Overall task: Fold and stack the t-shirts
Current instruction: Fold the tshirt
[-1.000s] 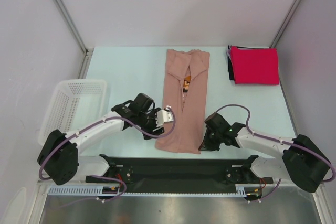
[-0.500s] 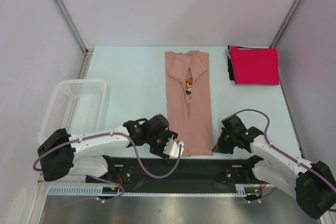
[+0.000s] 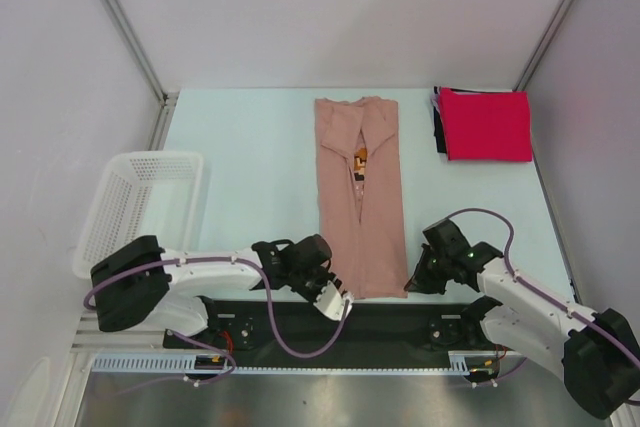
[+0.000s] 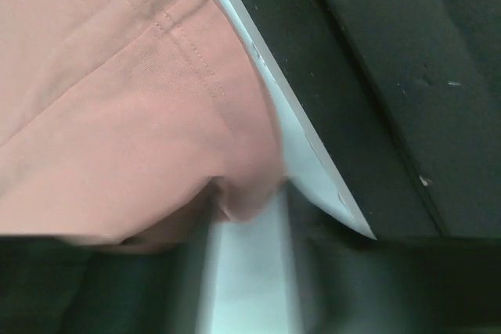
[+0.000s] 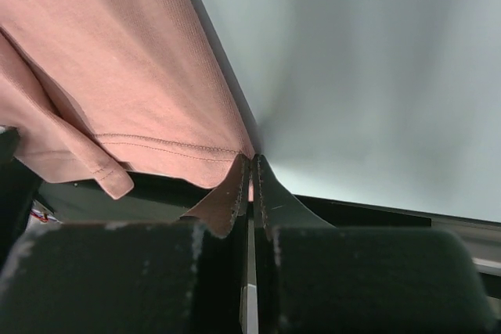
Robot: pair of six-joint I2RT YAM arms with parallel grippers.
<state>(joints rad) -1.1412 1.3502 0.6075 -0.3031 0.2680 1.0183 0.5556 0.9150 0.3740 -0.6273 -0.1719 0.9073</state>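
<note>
The pink shirt (image 3: 360,197) lies as a narrow strip down the centre of the table (image 3: 250,147), collar at the top, hem at the bottom edge. The right gripper (image 3: 409,286) is at the hem's lower right corner, jaws closed on a pinch of cloth. The left gripper (image 3: 340,298) is at the lower left corner. Its fingers are blurred, but still partly open, not yet holding the cloth. At upper right, the folded red shirt (image 3: 487,125) lies on the black shirt (image 3: 439,132).
</note>
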